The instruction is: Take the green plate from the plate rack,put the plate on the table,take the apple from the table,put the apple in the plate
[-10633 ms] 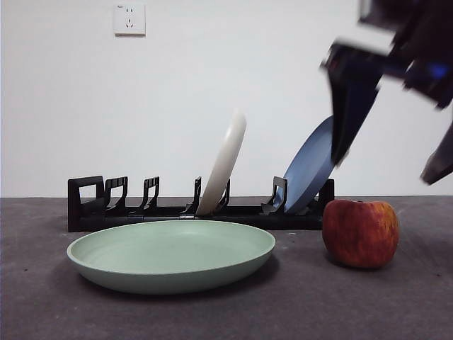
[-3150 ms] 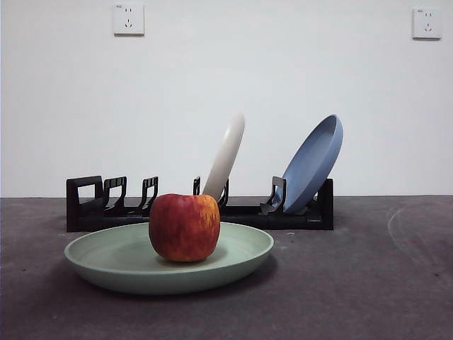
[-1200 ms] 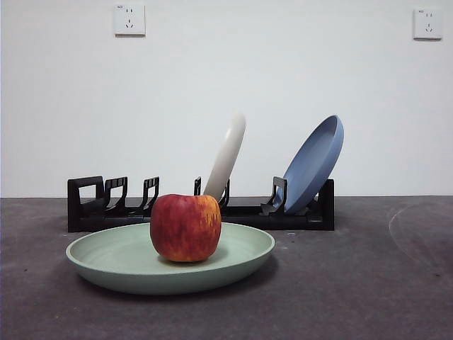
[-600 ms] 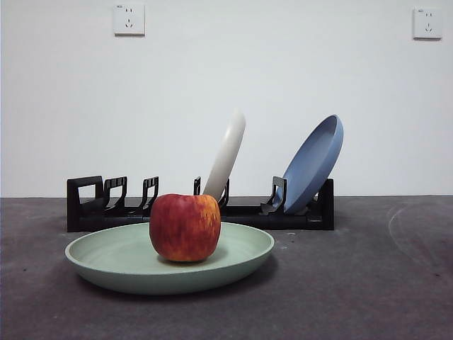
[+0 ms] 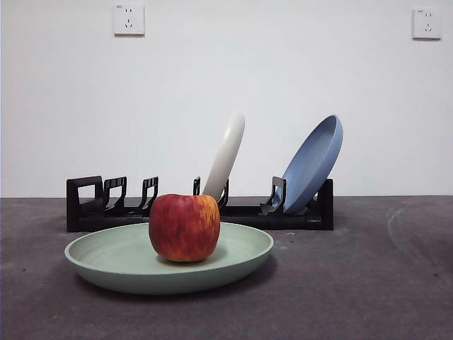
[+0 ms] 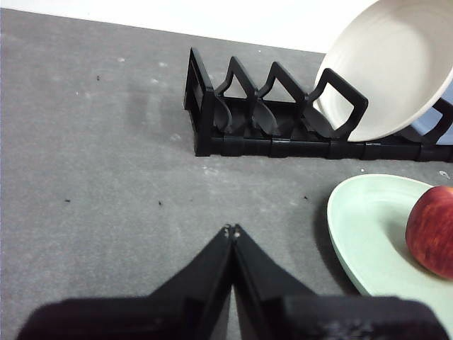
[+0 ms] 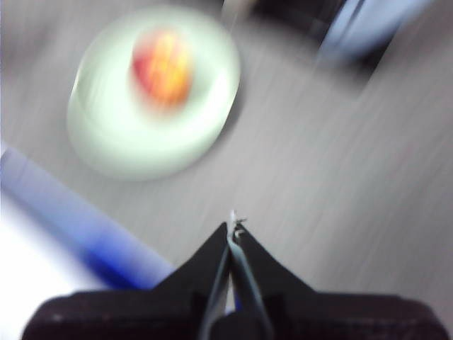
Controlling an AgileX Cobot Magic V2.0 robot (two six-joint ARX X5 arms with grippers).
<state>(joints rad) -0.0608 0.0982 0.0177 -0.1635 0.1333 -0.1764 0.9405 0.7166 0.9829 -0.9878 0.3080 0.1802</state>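
Now the apple (image 5: 185, 227) sits upright inside the green plate (image 5: 113, 262), resting on the plate's shallow floor a little toward the side nearer the middle of the table (image 5: 368, 283), with pale green rim showing all around it. The plate lies flat on the dark grey surface toward the front edge of the table, just in front of the plate rack (image 5: 92, 205), which runs along the far edge below the white wall. In the rack a cream-white plate (image 5: 226, 159) leans on edge in a middle slot, and a blue plate (image 5: 311, 166) leans at the end farthest from the boxy loop; the slots near that loop hold nothing. Neither arm shows in the front view. The left gripper (image 6: 231, 230) hangs over bare table with its two black jaws pressed together, tips touching and nothing between them; the rack's loop end and the green plate's rim lie near it, apart from it. The right gripper (image 7: 233, 225) shows in a blurred picture, its jaws likewise closed tip to tip and holding nothing, well apart from the green plate and the apple on it. Two wall sockets (image 5: 129, 19) are set high on the wall behind.
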